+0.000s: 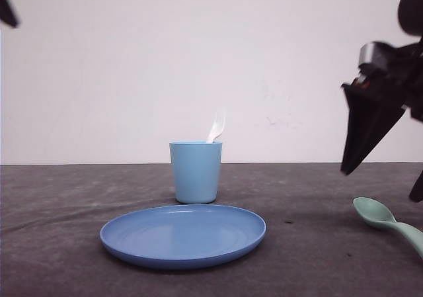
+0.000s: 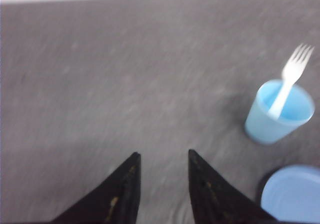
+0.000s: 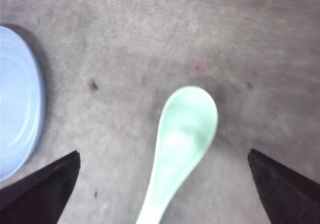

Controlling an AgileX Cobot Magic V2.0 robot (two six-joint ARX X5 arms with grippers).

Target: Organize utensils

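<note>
— What lies nearest you?

— A round blue plastic plate (image 1: pixel 183 235), flat on the dark grey worktop (image 1: pixel 59 244) at the front. Off to my right, at about the same depth, the pale mint-green plastic spoon with an oval bowl (image 1: pixel 387 221) lies flat on the worktop, bowl up, its handle running toward the right edge of the front view, well apart from the plate.

— And your right claw?

— My right claw (image 3: pixel 163 156) hangs above that spoon, spread wide. In my right wrist view the spoon's bowl sits between my two black fingertips (image 3: pixel 52 184), touching neither, and the plate's rim shows at the side.

— What is behind the plate?

— A light blue plastic cup (image 1: pixel 195 172), upright, just behind the plate's far rim. The small white plastic fork with four tines (image 2: pixel 288 82) stands in it, handle down, tines up and leaning over the rim. In the front view its top is blurred against the pale wall (image 1: pixel 198 65).

— Your left claw?

— My left claw (image 2: pixel 164 157) holds nothing; its dark fingers are parted by a narrow gap, over bare worktop, with the cup and fork off to one side. That view is blurred.
</note>
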